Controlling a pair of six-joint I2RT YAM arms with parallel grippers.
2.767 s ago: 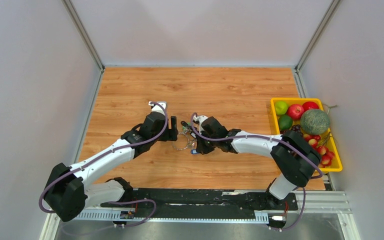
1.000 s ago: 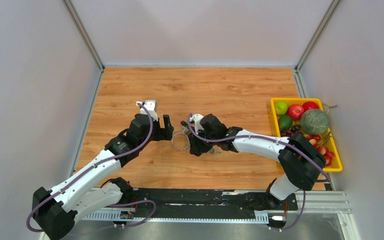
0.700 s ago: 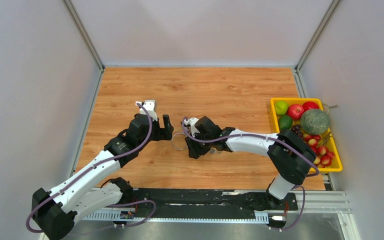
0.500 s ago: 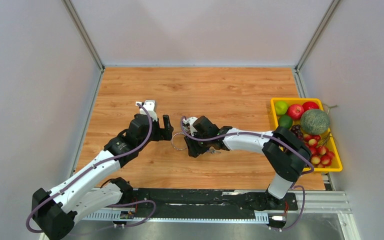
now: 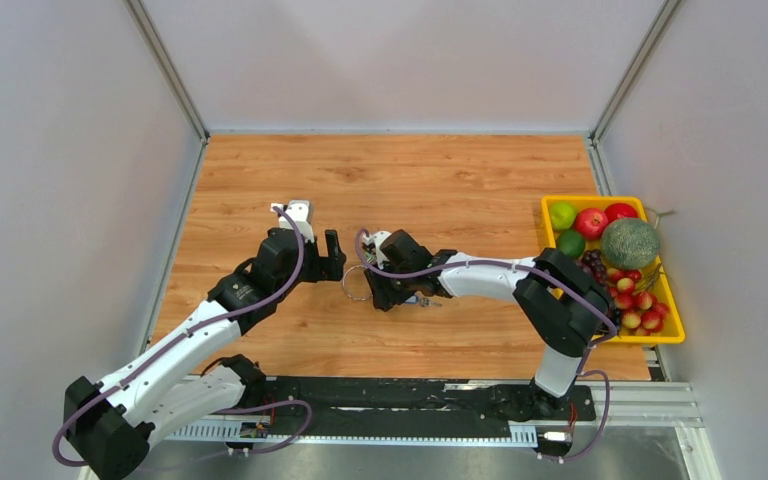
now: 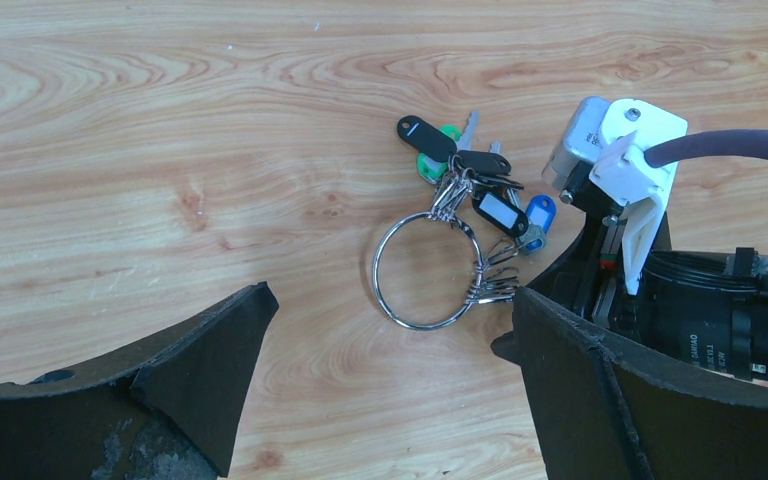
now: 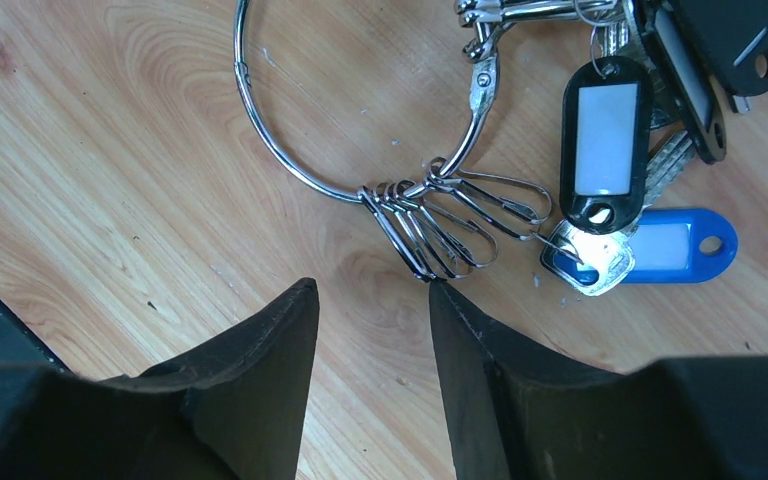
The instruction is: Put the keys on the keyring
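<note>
Right wrist view puts the thin round silver wire keyring (image 7: 260, 120) flat on the wooden worktop (image 7: 110, 250), just ahead of my right fingers (image 7: 260, 390). They stand narrowly parted with nothing between them. A bunch of silver wire clips (image 7: 440, 235) strung on the ring lies right off their tips.

From those clips and a second cluster hang the small silver keys (image 7: 595, 262) with their plastic tags: a black tag with a white label (image 7: 605, 140), a blue tag (image 7: 660, 245) and, in the left wrist view, a green tag (image 6: 426, 166) under another black one. I cannot make out whether every key is truly threaded on; some may only lie against the ring.

My left fingers (image 6: 200, 370) are spread wide, holding nothing, and sit toward the left edge from the ring. From above, the whole set lies about midway between the left and right edges of the worktop, a little nearer the near edge.

I judge the ring to be light, stiff and slick. Lying flat, it gives me little to get under, and pinching bare wire would likely let it skate. The clip bunch is thicker and stands proud, so I would close across it, or across the wire right beside it. The tags are loose and will probably swing and drag once lifted.
</note>
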